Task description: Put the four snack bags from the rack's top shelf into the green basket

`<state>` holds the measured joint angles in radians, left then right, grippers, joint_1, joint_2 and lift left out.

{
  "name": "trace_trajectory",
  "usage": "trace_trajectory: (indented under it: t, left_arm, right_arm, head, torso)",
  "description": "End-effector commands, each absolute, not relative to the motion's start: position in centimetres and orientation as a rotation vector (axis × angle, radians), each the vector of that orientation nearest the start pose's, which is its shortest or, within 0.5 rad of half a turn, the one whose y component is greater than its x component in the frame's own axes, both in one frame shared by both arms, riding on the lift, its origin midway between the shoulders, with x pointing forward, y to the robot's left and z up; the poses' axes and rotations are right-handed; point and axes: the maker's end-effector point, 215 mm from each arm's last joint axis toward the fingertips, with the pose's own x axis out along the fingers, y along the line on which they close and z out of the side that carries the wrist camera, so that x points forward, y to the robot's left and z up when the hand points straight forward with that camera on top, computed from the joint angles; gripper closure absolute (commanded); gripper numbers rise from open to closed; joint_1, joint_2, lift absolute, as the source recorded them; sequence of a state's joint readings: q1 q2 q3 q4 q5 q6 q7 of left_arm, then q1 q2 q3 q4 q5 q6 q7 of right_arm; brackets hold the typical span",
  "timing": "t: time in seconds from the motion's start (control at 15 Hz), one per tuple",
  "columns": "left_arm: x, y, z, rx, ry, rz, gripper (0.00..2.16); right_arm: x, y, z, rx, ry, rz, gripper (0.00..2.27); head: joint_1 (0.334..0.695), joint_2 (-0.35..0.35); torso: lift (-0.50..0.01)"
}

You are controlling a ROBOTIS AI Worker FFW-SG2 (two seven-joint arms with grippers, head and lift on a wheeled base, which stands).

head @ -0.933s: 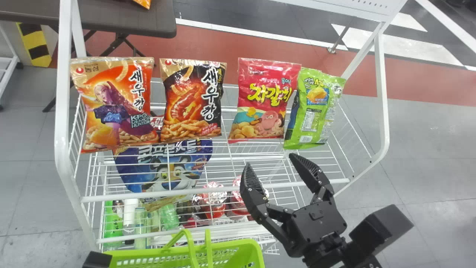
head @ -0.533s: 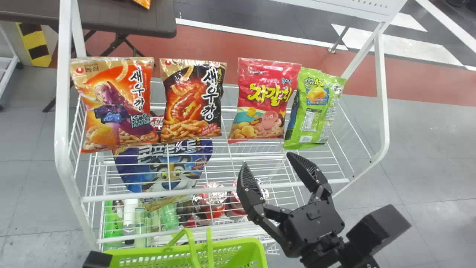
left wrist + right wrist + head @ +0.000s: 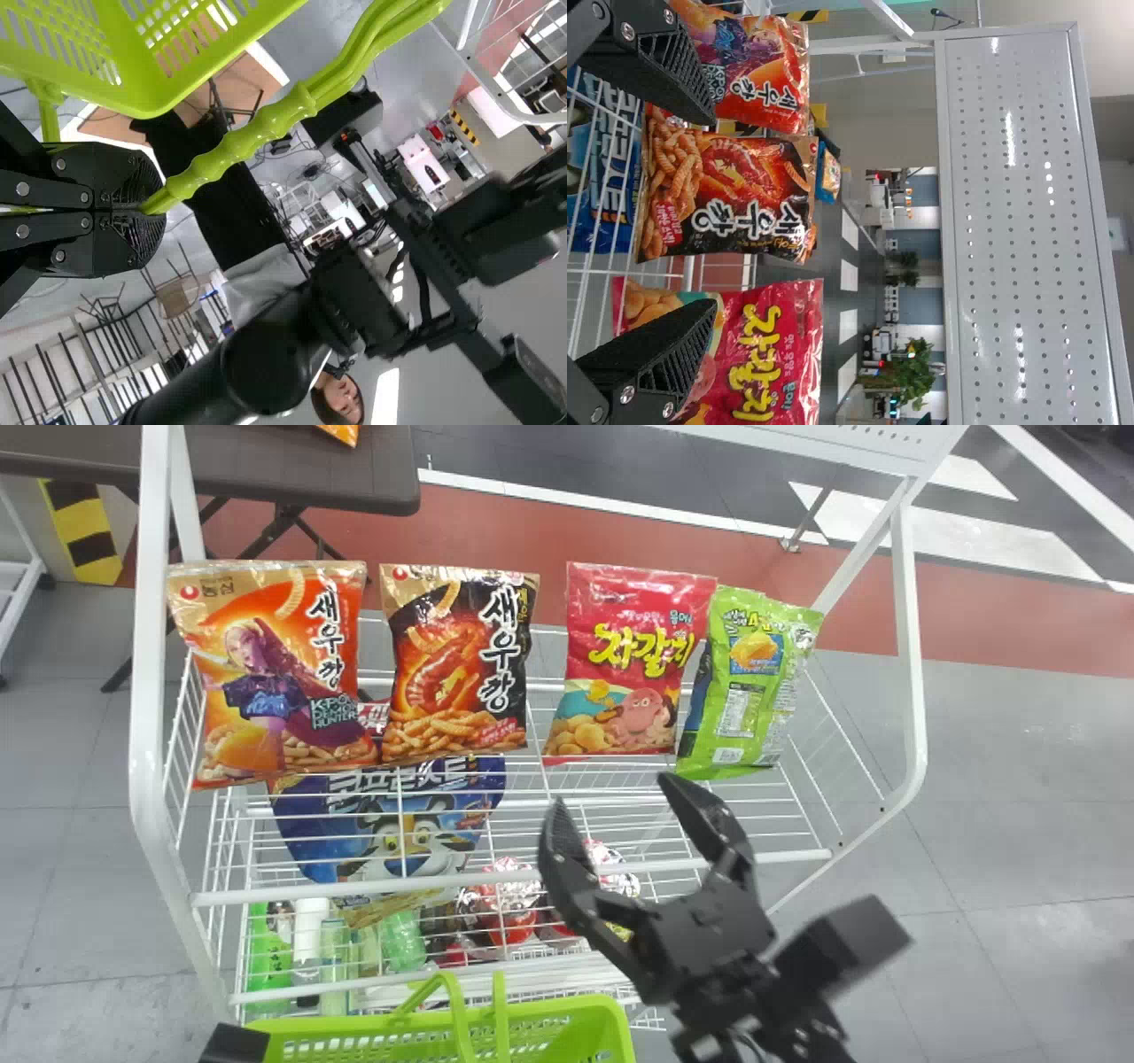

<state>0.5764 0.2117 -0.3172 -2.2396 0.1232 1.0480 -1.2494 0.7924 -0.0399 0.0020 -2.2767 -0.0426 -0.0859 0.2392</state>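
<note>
Head view shows the four snack bags standing on the top shelf of the white rack (image 3: 149, 735): from left, orange bag (image 3: 275, 682), black-and-orange bag (image 3: 461, 664), red bag (image 3: 629, 664), and green bag (image 3: 749, 691). The right gripper (image 3: 613, 790) is released, its two fingers wide apart, and it holds nothing. In left wrist view, the left gripper (image 3: 146, 209) is clenched on the handle (image 3: 239, 140) of the green basket (image 3: 146, 102).
</note>
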Motion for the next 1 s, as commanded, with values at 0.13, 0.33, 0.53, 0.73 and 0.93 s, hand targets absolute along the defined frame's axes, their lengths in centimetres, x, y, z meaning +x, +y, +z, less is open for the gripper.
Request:
trace_trajectory:
  t: [0.13, 0.33, 0.53, 0.73, 0.93]
  left_arm:
    - [10.6, -4.9, -39.9, -0.578, 0.956, -1.564, 1.66]
    - [10.7, -4.7, -39.9, -0.576, 0.955, -1.569, 1.66]
    - [10.6, -4.6, -39.9, -0.572, 0.958, -1.572, 1.66]
    - [10.6, -4.6, -39.9, -0.57, 0.958, -1.571, 1.66]
    - [10.7, -4.7, -39.9, -0.564, 0.956, -1.577, 1.66]
  right_arm:
    - [44.8, -8.2, -33.9, 0.028, 0.014, 0.402, 0.08]
    - [50.6, -3.7, -35.8, 0.005, 0.071, 0.467, 0.08]
    - [53.4, -0.6, -37.5, -0.055, 0.128, 0.521, 0.08]
    - [55.3, -0.1, -39.0, -0.072, 0.173, 0.535, 0.08]
    - [56.0, 1.4, -40.3, -0.096, 0.214, 0.582, 0.5]
  head:
    - [0.695, -0.35]
    - [0.695, -0.28]
    - [0.695, -0.151]
    - [0.695, -0.102]
    - [0.695, -0.081]
  torso:
    - [0.0]
    - [0.0]
    - [0.0]
    - [0.0]
    - [0.0]
